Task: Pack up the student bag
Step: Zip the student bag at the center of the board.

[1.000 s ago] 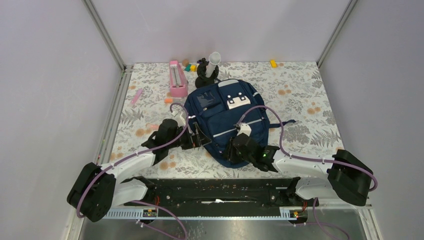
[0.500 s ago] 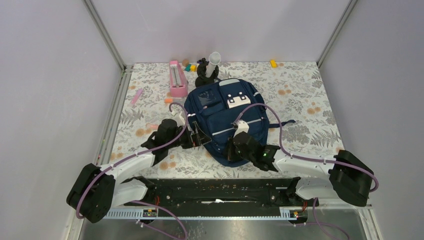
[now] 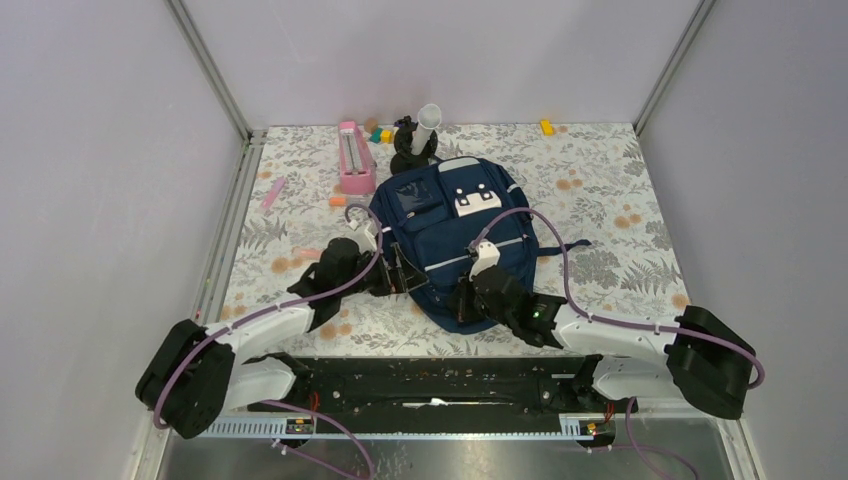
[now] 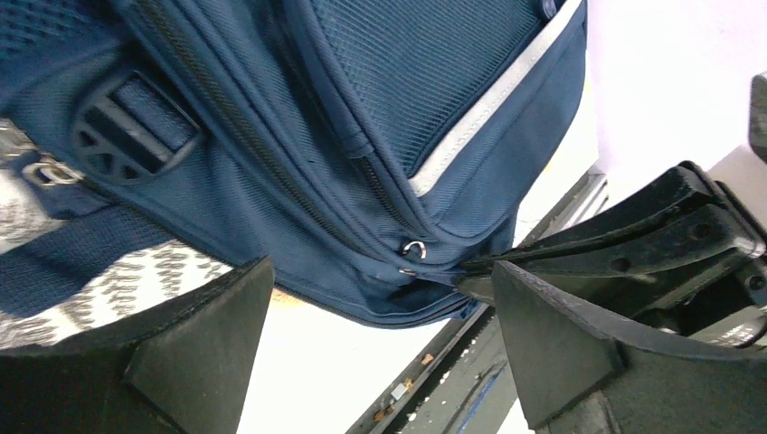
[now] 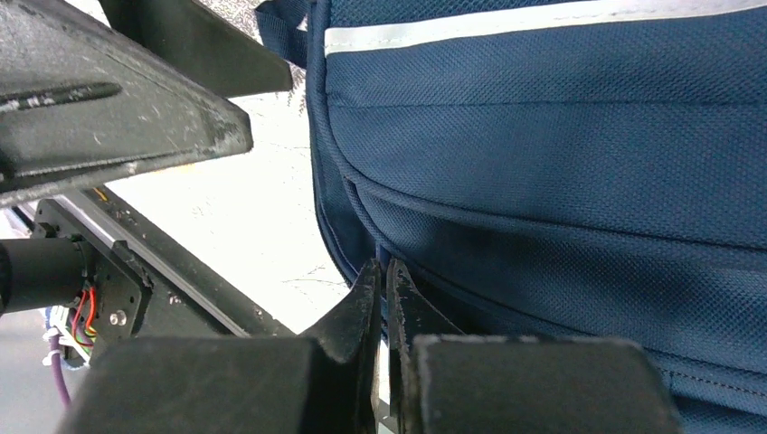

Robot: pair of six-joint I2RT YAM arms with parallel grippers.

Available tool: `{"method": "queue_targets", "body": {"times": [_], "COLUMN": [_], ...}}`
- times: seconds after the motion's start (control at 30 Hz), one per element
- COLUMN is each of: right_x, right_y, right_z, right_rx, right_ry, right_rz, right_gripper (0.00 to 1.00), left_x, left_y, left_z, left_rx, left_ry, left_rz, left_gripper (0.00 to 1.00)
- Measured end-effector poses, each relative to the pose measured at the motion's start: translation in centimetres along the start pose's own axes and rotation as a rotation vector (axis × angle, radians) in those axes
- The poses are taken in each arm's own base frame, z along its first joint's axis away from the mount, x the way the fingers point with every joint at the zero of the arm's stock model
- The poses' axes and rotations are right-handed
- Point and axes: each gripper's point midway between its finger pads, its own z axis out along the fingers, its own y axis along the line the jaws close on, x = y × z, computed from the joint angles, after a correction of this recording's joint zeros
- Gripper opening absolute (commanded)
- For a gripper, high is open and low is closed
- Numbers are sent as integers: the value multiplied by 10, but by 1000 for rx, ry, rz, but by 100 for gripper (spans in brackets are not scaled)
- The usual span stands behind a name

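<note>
The student bag [image 3: 450, 235], navy with white-grey patches and a light stripe, lies flat in the middle of the flowered table. My left gripper [image 3: 398, 275] is open at the bag's near left edge; in the left wrist view [image 4: 380, 271] its jaws stand wide around the bag's corner [image 4: 362, 108] and two metal zipper sliders [image 4: 414, 249]. My right gripper [image 3: 463, 297] is at the bag's near edge. In the right wrist view [image 5: 384, 271] its jaws are pressed together on a thin blue zipper tab of the bag [image 5: 543, 136].
A pink pencil case [image 3: 354, 157], small coloured blocks [image 3: 380, 133], a black stand with a white tube [image 3: 415, 140] and a yellow block [image 3: 546, 126] sit at the back. A pink pen [image 3: 272, 192] lies at the left. A black rail [image 3: 430, 380] runs along the near edge.
My right gripper has closed shut at the bag's near edge and risen a little. My left gripper has shifted slightly towards the bag.
</note>
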Motion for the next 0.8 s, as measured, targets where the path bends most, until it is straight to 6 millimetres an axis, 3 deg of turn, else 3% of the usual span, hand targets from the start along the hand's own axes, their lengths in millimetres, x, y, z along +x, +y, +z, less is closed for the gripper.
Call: {"method": "queue_targets", "body": {"times": [0.13, 0.3, 0.47, 0.8], "right_x": [6, 7, 8, 12], "right_y": [-3, -1, -1, 2], "right_z": [6, 11, 17, 27], "right_rx": [0, -10, -14, -15], "right_ry": [3, -6, -17, -36], "right_rz": [-19, -42, -45, -46], "right_gripper": [0, 0, 3, 10], "left_x": [9, 9, 13, 16], "left_y": [-3, 1, 7, 5], "left_z": [10, 26, 38, 43], "left_rx": [11, -7, -8, 9], "left_ry": [28, 42, 56, 54], "left_rz": [-17, -43, -74, -108], "left_gripper": [83, 60, 44, 34]}}
